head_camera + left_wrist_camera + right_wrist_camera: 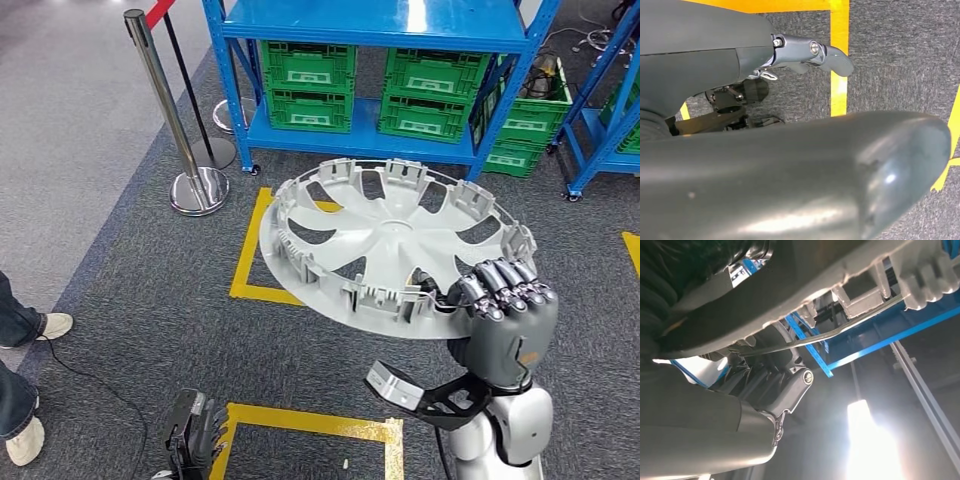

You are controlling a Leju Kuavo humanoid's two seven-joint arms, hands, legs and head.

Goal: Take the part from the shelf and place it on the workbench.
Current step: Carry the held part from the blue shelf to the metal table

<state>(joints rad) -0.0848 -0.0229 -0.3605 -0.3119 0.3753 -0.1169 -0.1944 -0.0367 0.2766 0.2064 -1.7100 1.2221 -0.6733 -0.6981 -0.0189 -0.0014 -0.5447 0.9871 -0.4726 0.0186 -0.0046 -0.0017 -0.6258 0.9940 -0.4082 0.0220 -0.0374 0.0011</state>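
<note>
- The right hand grips the near right rim of the wheel cover, its dark fingers curled over the top edge and the grey palm below.
- In the right wrist view the same hand sits under the cover's rim, fingers folded against its underside.
- The wheel cover is a pale grey plastic disc, shown with its inner side up: radial spokes run from a flat hub out to a ring of clips and tabs along the edge, with long slots between the spokes.
- It is held in the air over the carpet, nearly flat, tilted a little so the far edge sits higher; being round, it has no long axis.
- No writing on it can be read.
- The left hand hangs low at the robot's side with nothing in it, fingers loosely apart; in the left wrist view its thumb and a finger stand apart above yellow floor tape.
- Beyond the cover stands a blue shelf carrying green crates with pale labels too small to read.
- A chrome barrier post stands to the left, and a person's shoes are at the left edge.
</note>
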